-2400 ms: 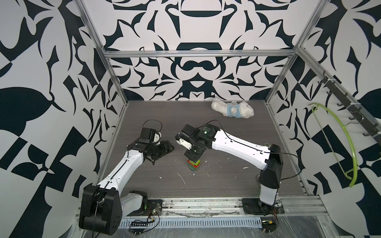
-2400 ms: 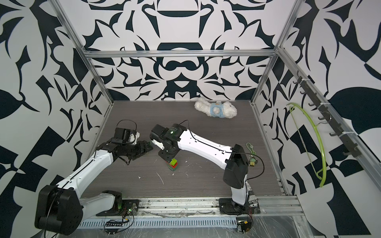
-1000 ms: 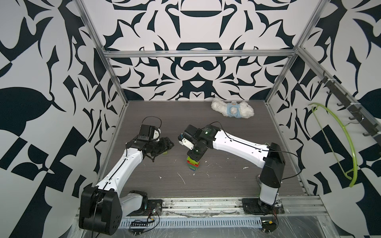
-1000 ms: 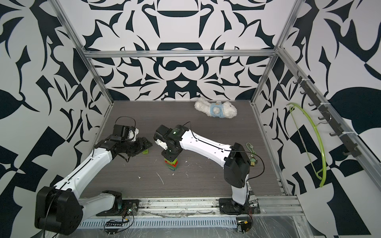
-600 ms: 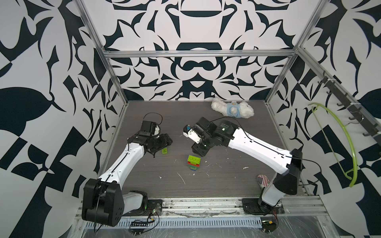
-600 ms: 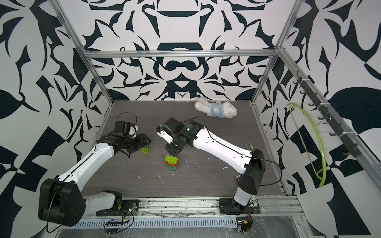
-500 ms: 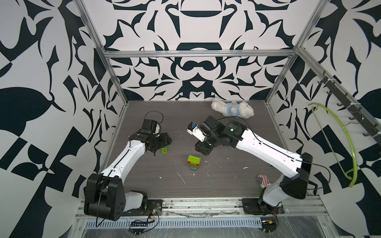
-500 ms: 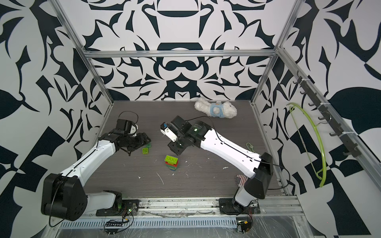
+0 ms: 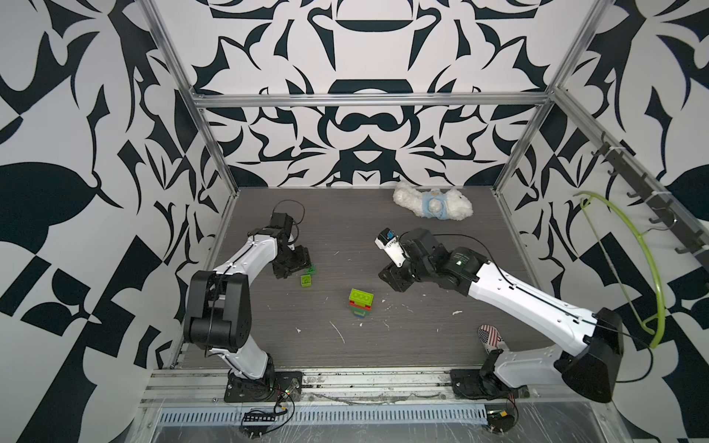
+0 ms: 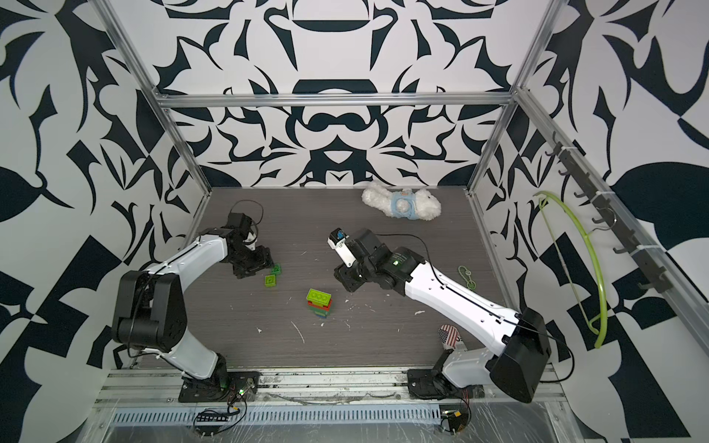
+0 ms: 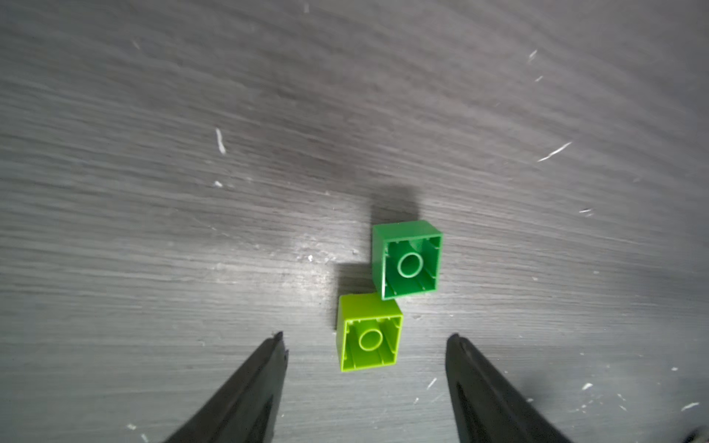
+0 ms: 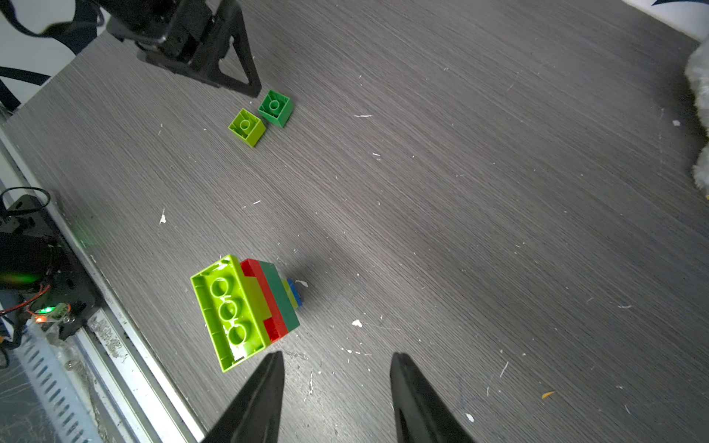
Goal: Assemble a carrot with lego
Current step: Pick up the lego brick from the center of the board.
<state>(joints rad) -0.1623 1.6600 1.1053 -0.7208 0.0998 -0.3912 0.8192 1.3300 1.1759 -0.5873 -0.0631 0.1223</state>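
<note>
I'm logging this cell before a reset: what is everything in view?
stack of chunky plastic bricks: one; lime, red, dark green, lime, blue from top down; table centre
small square lime plastic brick: one; lime; left of the stack
small square dark green plastic brick: one; dark green; beside the lime one
white plush toy: one; white, pale blue middle; table's far edge
small flag-patterned object: one; red, white, blue; near right corner
looped cord: one; green; table's right side
thin plastic hanger: one; lime; right of the table
wood-grain table: one; dark grey
left gripper: one; black; open, at the loose bricks
right gripper: one; black; open, empty
</note>
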